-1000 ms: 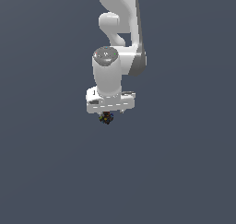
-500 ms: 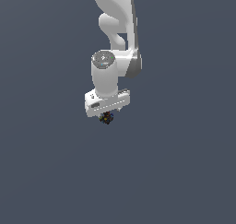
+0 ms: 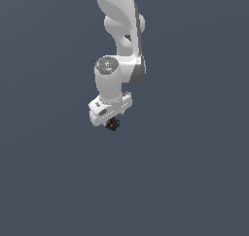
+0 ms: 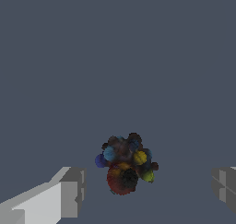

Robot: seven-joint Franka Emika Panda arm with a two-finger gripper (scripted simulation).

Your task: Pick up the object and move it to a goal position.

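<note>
Wide-spread is how the white two-fingered claw stands in the wrist view: one grey-tipped finger sits at one side of the picture and the other finger at the far side, and neither pad touches anything. Between them, apart from both and nearer the first finger, lies the small dark lump of clustered balls flecked red, yellow, green and blue. Clear grey background shows on either side of it, so the claw has hold of nothing.

In the exterior view the same lump shows as a tiny dark speck with coloured dots just under the claw, right below the white block of the hand; the fingers themselves are too small there to make out. Whether the lump rests on a surface or hangs free cannot be told, since the flat slate-grey background gives no edge or shadow.

Above the hand, the white jointed robot arm rises with a round grey-capped wrist joint and climbs out of the picture's top edge.
</note>
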